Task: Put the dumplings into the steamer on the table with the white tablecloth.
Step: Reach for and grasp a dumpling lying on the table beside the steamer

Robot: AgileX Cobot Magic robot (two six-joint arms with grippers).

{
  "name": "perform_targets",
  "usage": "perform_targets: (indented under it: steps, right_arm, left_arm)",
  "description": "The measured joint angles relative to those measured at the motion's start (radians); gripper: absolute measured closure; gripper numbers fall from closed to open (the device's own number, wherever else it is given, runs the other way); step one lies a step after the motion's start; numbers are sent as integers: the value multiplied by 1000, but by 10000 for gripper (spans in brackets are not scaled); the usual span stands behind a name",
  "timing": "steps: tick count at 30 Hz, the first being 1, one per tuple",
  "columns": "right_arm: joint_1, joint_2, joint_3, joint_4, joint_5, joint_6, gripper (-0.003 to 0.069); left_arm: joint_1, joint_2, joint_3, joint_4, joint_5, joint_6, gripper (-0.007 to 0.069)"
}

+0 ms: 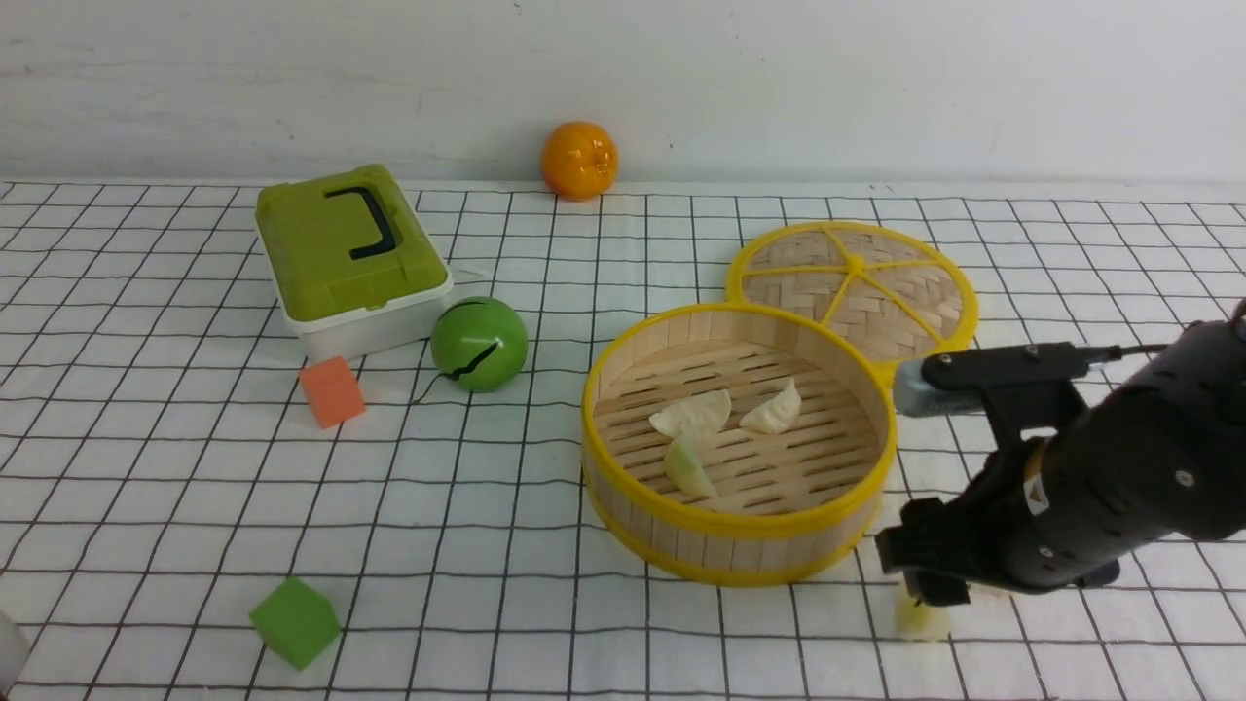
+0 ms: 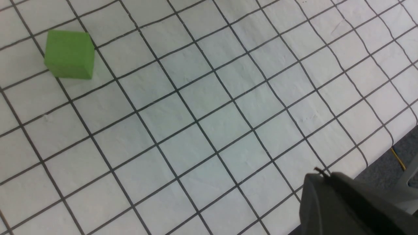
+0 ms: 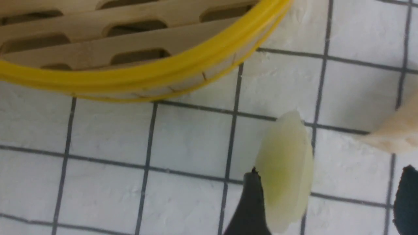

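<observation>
On the white tablecloth [image 3: 183, 143], right gripper [image 3: 329, 171] spread wide (both fingers still above a green dumpling [image 3: 287, 169]).

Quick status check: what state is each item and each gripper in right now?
steamer: uncovered, three dumplings inside
steamer lid: off, lying flat behind steamer
green box: lid closed, handle folded down
right gripper: open, low, above pale green dumpling
pale green dumpling: lying on cloth, not yet gripped
left gripper: shut
</observation>
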Motion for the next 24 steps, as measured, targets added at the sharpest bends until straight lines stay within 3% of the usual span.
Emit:
perform_targets:
  steps: [9, 15, 20, 24]
  right_arm:
    - [0, 155, 0, -29, -94, 22, 144]
    - [0, 144, -18, -31, -31, 18, 424]
    - [0, 16, -131, 4, 92, -50, 419]
    - [0, -2, -312, 126, 143, -191, 419]
  left_arm:
    - [0, 0, 0, 0, 11, 0, 606]
    - [0, 0, 0, 0, 14, -2, 599]
    - [0, 0, 0, 0, 15, -2, 594]
    - [0, 0, 0, 1, 5, -1, 590]
